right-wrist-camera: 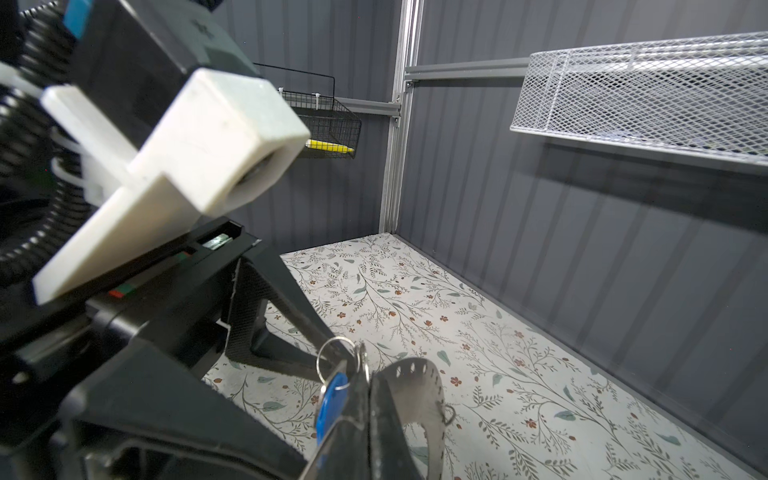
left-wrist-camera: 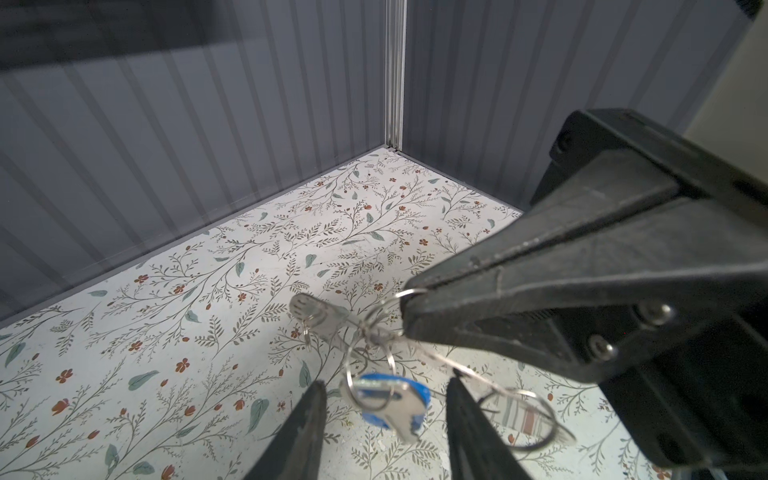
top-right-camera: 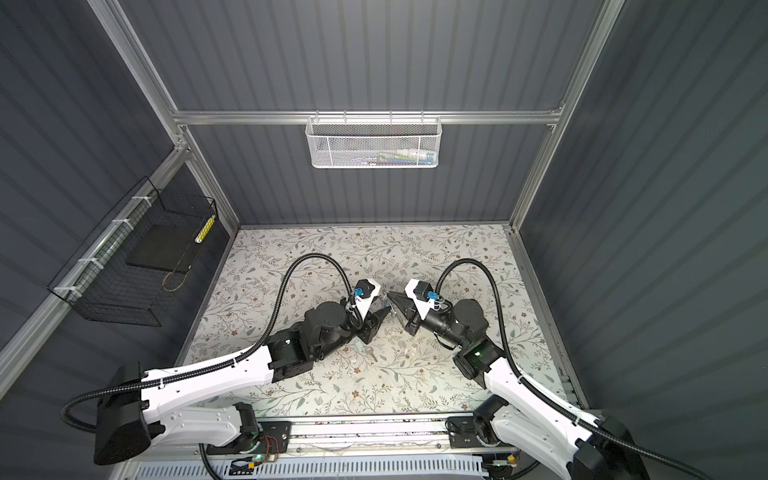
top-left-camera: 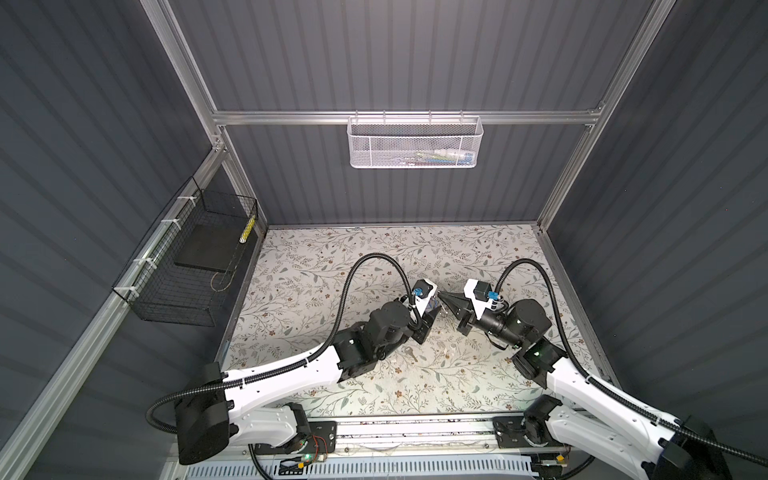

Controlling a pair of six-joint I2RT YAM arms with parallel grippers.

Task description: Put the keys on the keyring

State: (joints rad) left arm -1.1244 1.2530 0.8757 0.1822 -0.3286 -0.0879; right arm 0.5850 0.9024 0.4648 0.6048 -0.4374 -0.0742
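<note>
Left wrist cam: right pincer (left-wrist-camera: 407,311) reaches in w/ its tips pressed together, pinching the keyring (left-wrist-camera: 309,311). The flat grey band w/ tiny holes sticks out past those tips, tilted, up off the floral mat (left-wrist-camera: 166,332). Thin wire loops bunch right at the tips. Blue key (left-wrist-camera: 390,405) hangs just below them on a small split ring (left-wrist-camera: 348,374), clear of the mat. Left pincer (left-wrist-camera: 386,380) sits underneath, fingers (left-wrist-camera: 309,428) spread apart, blue key dangling btwn them. Can't tell whether either finger touches the wire. A bigger wire loop (left-wrist-camera: 552,415) droops just past the left pincer's far finger.

Right wrist cam: right pincer (right-wrist-camera: 368,374) clamped tight. Keyring (right-wrist-camera: 419,382) curves out on one side of its fingers, blue key (right-wrist-camera: 330,405) hugs the opp. side, right against a finger. Left pincer's fingertip pokes in just beside the split ring; contact unclear.

Both top views: right pincer (top-left-camera: 441,296) (top-right-camera: 390,296) and left pincer (top-left-camera: 434,309) (top-right-camera: 384,312) meet nearly tip to tip, raised over mid-mat. Second key (top-left-camera: 409,353) (top-right-camera: 371,354), silver, lies flat on the mat behind the left pincer, toward the arm bases, well apart from both pincers, nothing gripping it.
</note>
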